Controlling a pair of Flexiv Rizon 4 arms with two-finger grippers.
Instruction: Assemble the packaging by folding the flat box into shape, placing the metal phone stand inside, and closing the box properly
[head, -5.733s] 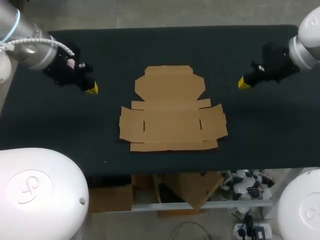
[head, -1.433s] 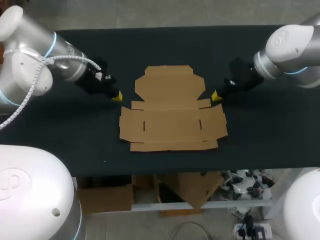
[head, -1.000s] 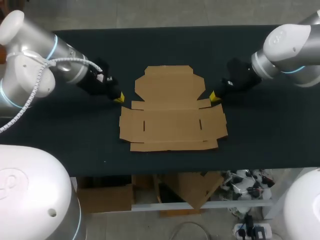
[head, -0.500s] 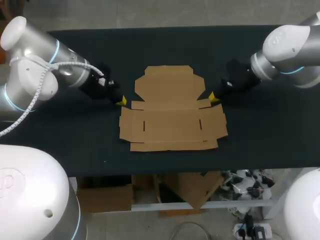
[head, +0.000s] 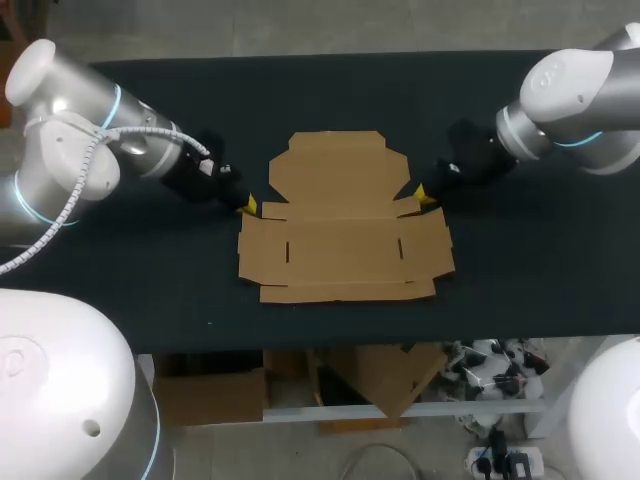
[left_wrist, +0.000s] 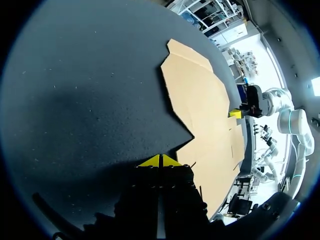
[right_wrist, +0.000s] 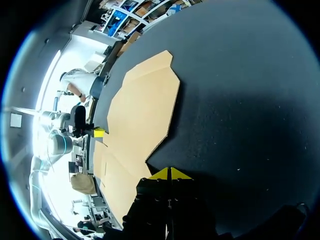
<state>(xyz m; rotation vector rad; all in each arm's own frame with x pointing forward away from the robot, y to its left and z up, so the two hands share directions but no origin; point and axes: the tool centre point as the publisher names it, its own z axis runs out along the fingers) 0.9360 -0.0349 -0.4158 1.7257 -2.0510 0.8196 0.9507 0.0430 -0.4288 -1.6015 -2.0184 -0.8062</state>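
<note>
flat box (head: 345, 215) lies unfolded in the middle of the dark table (head: 120, 270), plain brown card. its lid panel with cut corners sits toward the upper part of the head view; the wider base panel with side flaps sits below it, nearer the lower table edge. two short slits show in the base panel. left arm (head: 90, 150) comes in from the upper left of the head view. left hand (head: 247, 205) is low over the table, just beside the box's left edge, at the notch where the lid panel meets the left side flap. right arm (head: 570, 110) comes in from the upper right. right hand (head: 421, 193) is just beside the matching notch on the box's right edge, so the box lies between the two hands. in the left wrist view the fingertips (left_wrist: 151, 161) are pressed together with nothing between them. the notch in the card is close ahead of them, off to one side, with a strip of bare table between tips and card. in the right wrist view the fingertips (right_wrist: 162, 174) are likewise together on nothing, and the card edge is just ahead and to the side. from the head view i cannot tell whether either hand touches the card. each wrist view shows the other hand's yellow tip far across the card.
</note>
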